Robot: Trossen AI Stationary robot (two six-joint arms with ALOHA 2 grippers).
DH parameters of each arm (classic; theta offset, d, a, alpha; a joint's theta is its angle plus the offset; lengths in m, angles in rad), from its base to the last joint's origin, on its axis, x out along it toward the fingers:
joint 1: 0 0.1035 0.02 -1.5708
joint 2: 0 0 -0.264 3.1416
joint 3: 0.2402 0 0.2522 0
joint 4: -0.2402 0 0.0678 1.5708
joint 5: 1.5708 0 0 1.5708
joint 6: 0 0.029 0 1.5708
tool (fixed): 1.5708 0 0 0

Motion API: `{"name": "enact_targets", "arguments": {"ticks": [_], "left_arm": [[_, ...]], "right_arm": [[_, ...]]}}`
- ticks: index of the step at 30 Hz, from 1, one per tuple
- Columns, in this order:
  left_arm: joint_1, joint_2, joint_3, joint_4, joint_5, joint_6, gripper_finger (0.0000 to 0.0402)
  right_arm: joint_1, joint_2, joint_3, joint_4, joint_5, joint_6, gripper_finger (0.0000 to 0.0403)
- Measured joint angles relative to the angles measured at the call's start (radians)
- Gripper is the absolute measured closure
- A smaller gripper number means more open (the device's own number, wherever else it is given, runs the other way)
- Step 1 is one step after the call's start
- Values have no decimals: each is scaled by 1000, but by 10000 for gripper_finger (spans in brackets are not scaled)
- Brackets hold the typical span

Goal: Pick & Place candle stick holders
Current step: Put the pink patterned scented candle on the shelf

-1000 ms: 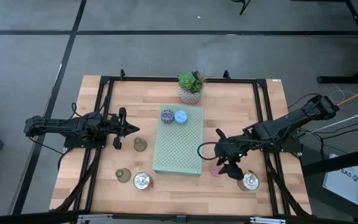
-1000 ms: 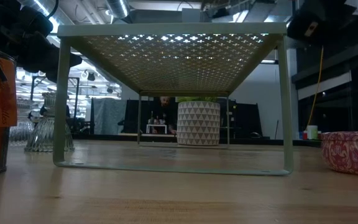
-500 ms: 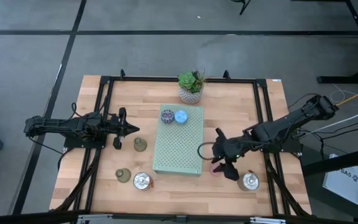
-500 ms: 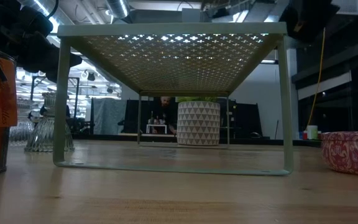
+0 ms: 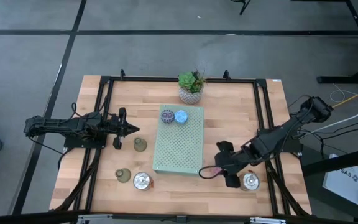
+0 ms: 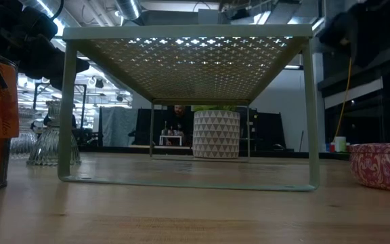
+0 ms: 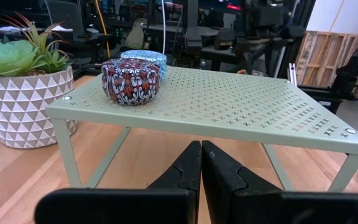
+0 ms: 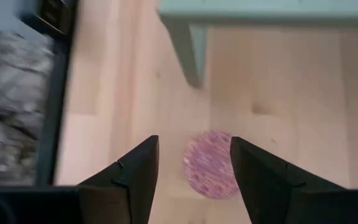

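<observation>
- The pink candle stick holder is seen on the bare wood just beside the near right leg of the pale-green perforated stand; in the right wrist view it lies between the parted fingers of the right gripper, which hovers above it and grasps nothing.
- It is judged small, squat, rigid and light; its smooth round wall may slip, so opposite sides of the wall would be the place to take hold, with the jaws lowered evenly.
- The stand's leg is close by, so little room is left on that side; a silver holder stands near on the other side.
- Open room is seen on the stand's top, where only the purple holder and blue holder sit touching, at the far end.
- The left gripper is clenched empty, waiting beside an olive-green holder.
</observation>
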Motion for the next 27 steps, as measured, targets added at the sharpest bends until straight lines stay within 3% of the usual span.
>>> {"name": "enact_targets", "arguments": {"ticks": [9, 22, 27], "left_arm": [[0, 0, 0, 0, 0, 0, 395], [0, 0, 0, 0, 0, 0, 395], [0, 0, 0, 0, 0, 0, 395]], "right_arm": [[13, 122, 1, -49, 39, -7, 154], [-21, 190, 1, -62, 31, 11, 13], [-19, 213, 0, -52, 55, 20, 5]]}}
